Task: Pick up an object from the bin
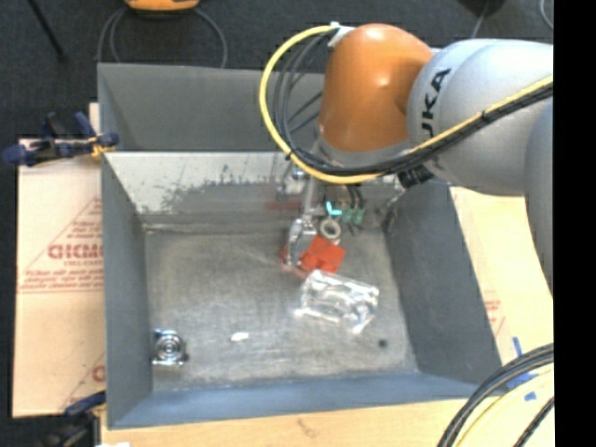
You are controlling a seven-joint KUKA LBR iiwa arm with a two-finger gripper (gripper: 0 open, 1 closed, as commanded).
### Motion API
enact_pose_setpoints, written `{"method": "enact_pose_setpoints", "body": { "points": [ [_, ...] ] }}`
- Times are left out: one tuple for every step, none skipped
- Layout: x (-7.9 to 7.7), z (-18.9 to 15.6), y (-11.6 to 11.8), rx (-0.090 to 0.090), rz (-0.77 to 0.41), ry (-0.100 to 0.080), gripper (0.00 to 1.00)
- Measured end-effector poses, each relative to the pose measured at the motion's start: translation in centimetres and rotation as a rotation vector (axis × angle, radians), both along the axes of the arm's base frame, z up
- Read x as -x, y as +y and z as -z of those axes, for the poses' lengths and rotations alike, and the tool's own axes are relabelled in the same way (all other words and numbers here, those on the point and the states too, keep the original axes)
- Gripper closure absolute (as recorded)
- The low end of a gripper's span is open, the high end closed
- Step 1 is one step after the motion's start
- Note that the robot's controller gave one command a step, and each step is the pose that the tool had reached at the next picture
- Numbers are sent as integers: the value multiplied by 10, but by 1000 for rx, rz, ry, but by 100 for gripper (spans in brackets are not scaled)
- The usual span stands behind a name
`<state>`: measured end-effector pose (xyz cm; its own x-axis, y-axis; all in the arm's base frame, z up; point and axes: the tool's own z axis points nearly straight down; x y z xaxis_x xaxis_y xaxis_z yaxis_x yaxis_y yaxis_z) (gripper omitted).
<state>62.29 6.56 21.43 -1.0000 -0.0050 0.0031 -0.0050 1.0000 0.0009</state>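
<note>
In the camera view we see the gripper (312, 240) low in the bin (121, 250), close to the middle of the far wall and under the arm's orange cover (368, 87). A small red block (324, 254) lies right at the gripper's tip, touching it. We cannot tell whether the block is clasped, or whether the gripper is open or closed. Just below the gripper, nearer to us, lies a clear plastic piece (337, 303). Well apart, in the near corner at the view's left, sits a small round metal part (169, 347). A white scrap (239, 337) lies between it and the clear piece.
</note>
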Motion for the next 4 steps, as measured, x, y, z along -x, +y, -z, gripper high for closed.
{"method": "enact_pose_setpoints", "body": {
  "points": [
    [-20, 111, -44, 3, -19, -1, 0],
    [-21, 136, -125, 3, -88, -8, 0],
    [-21, 134, -122, 1, -91, -10, 100],
    [7, -68, -152, 6, -372, -15, 100]
  ]
}}
